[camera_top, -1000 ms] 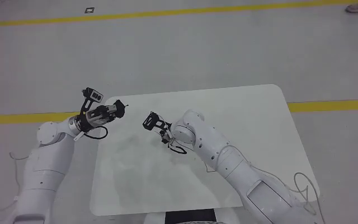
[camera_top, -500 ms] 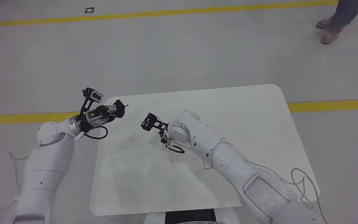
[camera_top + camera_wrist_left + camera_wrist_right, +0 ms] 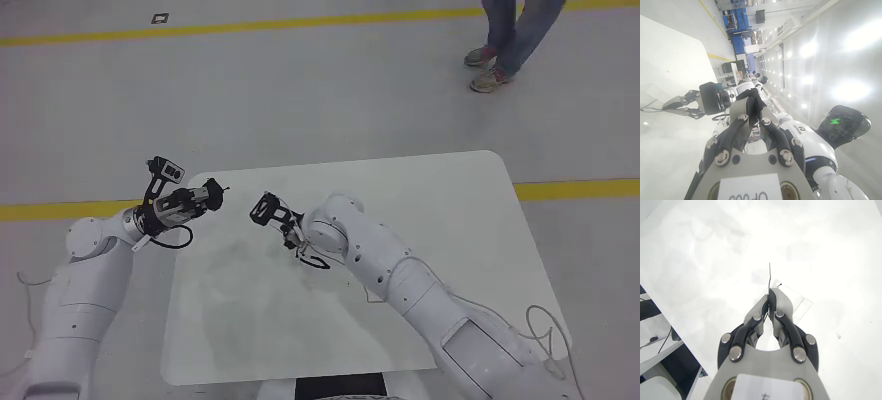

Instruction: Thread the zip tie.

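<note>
Black zip tie (image 3: 769, 275), right gripper (image 3: 769, 295) pinching, low

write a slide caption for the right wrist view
Right gripper shut on a thin black zip tie, its tip poking out beyond the jaws over the white table.

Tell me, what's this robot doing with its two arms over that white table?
The robot's right hand is pinched shut on a thin black plastic zip tie, whose free tip pokes out past the fingertips, above the white table and a small clear plastic sheet. Its left hand is held up facing it, a gap apart, also shut; whether it grips anything is hard to tell. Nothing looks threaded yet.
</note>
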Tool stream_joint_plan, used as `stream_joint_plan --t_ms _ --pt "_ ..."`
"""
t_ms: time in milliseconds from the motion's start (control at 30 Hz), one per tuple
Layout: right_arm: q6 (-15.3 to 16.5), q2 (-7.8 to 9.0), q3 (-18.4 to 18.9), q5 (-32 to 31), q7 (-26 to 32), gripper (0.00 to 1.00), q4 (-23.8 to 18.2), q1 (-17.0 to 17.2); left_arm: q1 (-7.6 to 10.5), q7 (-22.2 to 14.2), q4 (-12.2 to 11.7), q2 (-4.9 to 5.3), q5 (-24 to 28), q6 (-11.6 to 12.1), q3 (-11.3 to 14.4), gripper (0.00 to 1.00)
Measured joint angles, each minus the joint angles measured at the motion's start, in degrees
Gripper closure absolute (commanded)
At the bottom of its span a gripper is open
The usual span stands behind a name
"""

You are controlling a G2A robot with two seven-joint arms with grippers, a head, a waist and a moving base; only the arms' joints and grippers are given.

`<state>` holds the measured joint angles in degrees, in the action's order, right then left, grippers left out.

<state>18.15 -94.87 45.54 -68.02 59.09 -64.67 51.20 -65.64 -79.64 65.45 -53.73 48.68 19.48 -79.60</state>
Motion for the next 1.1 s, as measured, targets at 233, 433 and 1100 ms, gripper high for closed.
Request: stream_joint_plan --t_ms 233,433,1100 --pt "0.78 0.62 0.36 -0.19 -0.45 1.0 1.66 1.32 0.0 0.0 0.0 0.0 0.0 0.0 0.0 1.0" --pt "1.34 0.69 0.73 3.03 -2.96 1.0 2.38 1.01 0.0 0.0 0.0 0.0 0.0 0.0 0.0 1.0" --pt "1.33 4.36 4.94 11.49 -9.19 1.0 -0.95 4.82 0.0 0.0 0.0 0.0 0.0 0.0 0.0 1.0"
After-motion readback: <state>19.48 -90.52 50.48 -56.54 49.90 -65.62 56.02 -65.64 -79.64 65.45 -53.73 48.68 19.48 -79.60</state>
